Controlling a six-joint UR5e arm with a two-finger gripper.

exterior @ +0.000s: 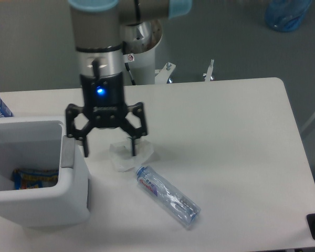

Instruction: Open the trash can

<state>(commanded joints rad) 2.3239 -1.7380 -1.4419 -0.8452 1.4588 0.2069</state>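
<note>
White trash can [68,202] at table's [241,157] left edge, lid off, opening facing up, long axis running left-right. Gripper [109,154] hangs just right of it w/ jaws spread wide, holding nothing.

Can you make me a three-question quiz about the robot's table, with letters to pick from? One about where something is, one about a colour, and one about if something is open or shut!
1. Where is the plastic bottle?
A. inside the bin
B. lying on the table
C. in the gripper

2. What colour is the trash can?
A. white
B. red
C. black

3. Is the trash can open?
A. shut
B. open
C. tipped over

Answers:
1 B, it lies on its side on the white table.
2 A, its walls are white.
3 B, you can see a colourful packet inside it, and the gripper hangs open beside it.
</note>
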